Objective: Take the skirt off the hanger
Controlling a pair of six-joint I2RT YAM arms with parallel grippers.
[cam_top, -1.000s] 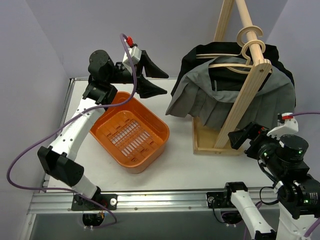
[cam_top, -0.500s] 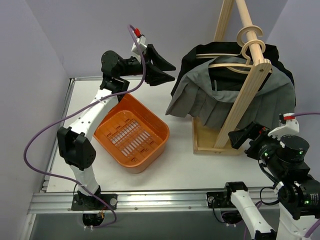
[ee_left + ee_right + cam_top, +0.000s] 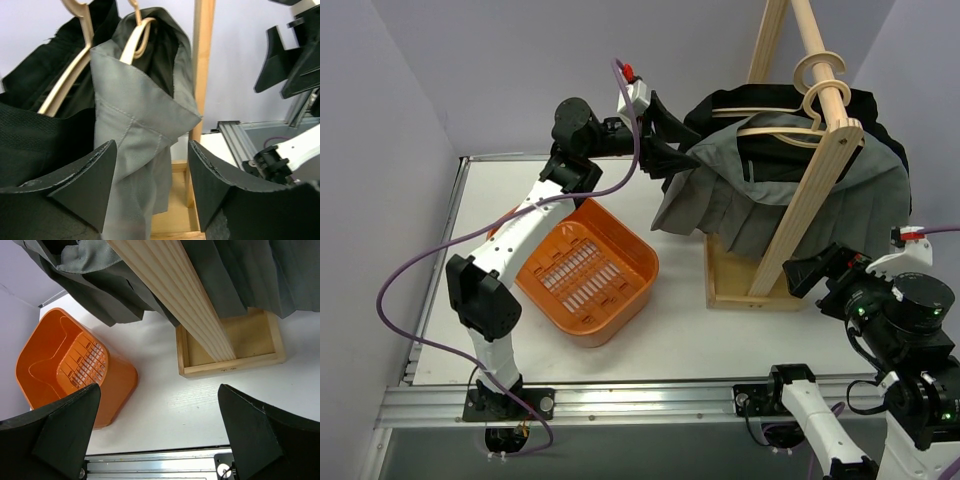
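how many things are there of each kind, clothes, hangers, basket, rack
garments: 2 (grey pleated skirt, black garment)
pale wooden hangers: 2
orange plastic basket: 1
wooden clothes rack: 1
total: 6

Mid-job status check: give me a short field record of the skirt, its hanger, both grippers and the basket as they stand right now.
skirt: grey skirt on its wooden hanger, hung on the rack
behind it: black garment on a second hanger
left gripper: open, raised at the skirt's left waist corner, fabric framed between its fingers, not gripped
right gripper: open, raised beside the rack, holding nothing
basket: orange basket on the table, left of the rack, nothing seen inside
task state: skirt not yet off
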